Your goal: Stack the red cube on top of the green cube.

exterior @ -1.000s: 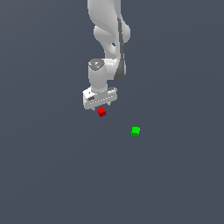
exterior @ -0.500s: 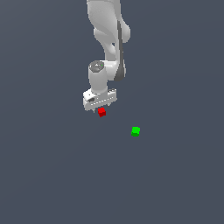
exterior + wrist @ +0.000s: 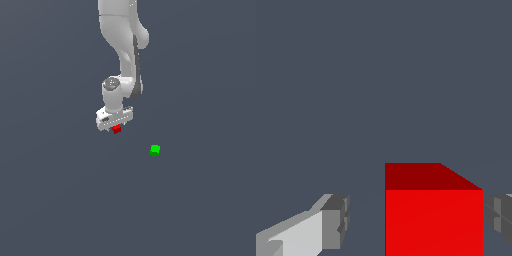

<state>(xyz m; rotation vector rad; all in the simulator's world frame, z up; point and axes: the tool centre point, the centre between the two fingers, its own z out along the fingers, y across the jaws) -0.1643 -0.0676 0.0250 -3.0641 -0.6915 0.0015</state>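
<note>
The red cube lies on the grey floor directly under my white gripper, which has come down over it. In the wrist view the red cube sits between my fingers. One fingertip stands clearly apart from it. The other fingertip is right at its side. The jaws are open around the cube. The green cube lies apart on the floor, toward the exterior view's right and a little nearer the camera. It does not show in the wrist view.
The white arm rises from the gripper toward the top of the exterior view. A plain dark grey floor surrounds both cubes.
The gripper has come down a little closer over the red cube. Neither cube has moved.
</note>
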